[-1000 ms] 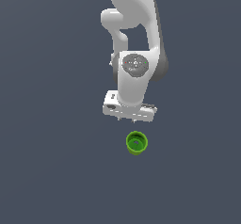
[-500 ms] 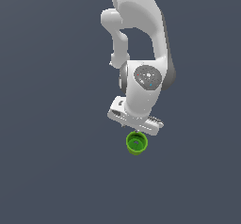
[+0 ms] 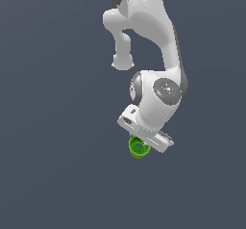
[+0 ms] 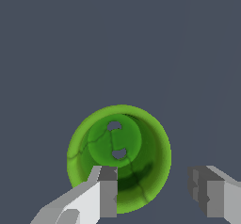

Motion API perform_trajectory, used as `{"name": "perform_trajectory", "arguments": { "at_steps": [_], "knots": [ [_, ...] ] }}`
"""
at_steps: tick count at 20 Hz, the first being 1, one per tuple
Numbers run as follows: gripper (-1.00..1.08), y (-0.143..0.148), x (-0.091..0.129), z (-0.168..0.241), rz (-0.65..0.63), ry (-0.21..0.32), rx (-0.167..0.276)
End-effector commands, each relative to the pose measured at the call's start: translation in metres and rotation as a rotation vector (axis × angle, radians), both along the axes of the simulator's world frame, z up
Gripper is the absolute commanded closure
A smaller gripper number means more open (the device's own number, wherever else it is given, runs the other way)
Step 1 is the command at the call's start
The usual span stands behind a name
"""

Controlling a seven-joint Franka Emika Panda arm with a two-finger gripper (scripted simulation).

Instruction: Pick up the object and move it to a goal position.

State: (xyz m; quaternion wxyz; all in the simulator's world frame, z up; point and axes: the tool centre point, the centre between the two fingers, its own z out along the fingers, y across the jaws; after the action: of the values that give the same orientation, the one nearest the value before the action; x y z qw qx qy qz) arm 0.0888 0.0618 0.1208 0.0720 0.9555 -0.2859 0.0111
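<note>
Green and small, the cup (image 4: 119, 158) stands upright on the dark grey table (image 3: 53, 175), its darker inside with two small holes showing in the wrist view. Right over it hangs the tool (image 4: 153, 192), released, one finger (image 4: 107, 197) over the cup's mouth, the other outside its rim. Behind, the white arm (image 3: 158, 98) leans down from above.

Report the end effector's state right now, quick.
End effector: open, holding nothing; its fingers stand apart over the green cup, one finger over the cup's opening, the other outside its rim.
</note>
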Motion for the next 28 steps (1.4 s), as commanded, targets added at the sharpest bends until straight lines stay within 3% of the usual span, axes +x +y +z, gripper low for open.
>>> {"name": "perform_trajectory", "arguments": {
  "at_steps": [1,14,28],
  "knots": [
    [-0.2,0.006,0.007,-0.003,-0.05,-0.013,-0.017],
    [-0.2,0.036,0.034,-0.017,-0.255,-0.088,-0.09],
    [-0.2,0.045,0.039,-0.022,-0.306,-0.112,-0.108]
  ]
}}
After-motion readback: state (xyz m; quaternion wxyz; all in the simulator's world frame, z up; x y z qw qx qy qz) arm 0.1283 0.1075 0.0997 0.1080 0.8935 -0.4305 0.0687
